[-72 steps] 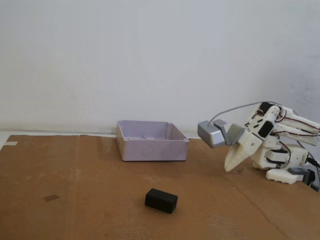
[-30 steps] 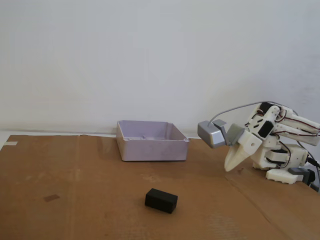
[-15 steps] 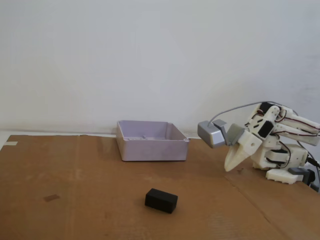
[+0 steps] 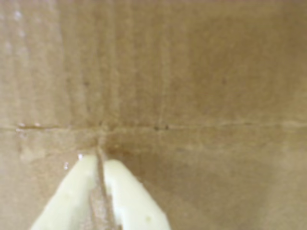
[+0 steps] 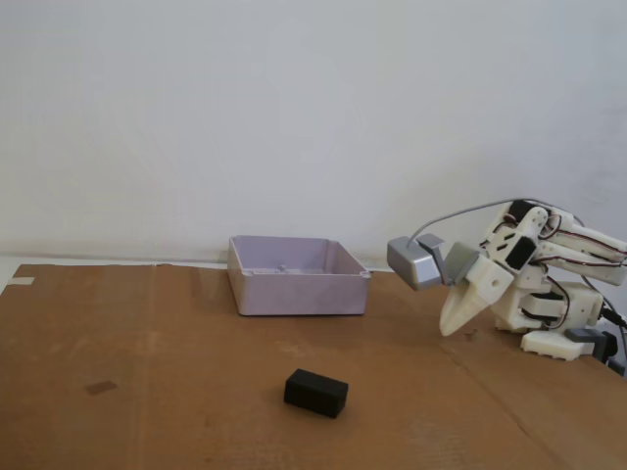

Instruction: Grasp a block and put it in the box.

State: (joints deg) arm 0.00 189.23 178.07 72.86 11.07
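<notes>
In the fixed view a small matte black block (image 5: 316, 393) lies on the brown cardboard, in front of the pale lilac-grey box (image 5: 298, 275), which looks empty. My white gripper (image 5: 449, 329) points down at the right, well away from both, its tip just above the cardboard. It is shut with nothing in it. The wrist view shows only the two pale fingers (image 4: 125, 197) pressed together at the tip of the gripper (image 4: 100, 155) over bare cardboard; block and box are out of that view.
A grey metallic camera cube (image 5: 414, 261) rides on the wrist. The arm's white base (image 5: 560, 318) stands at the right edge. A cardboard crease (image 4: 192, 127) runs across the wrist view. A white wall rises behind the table.
</notes>
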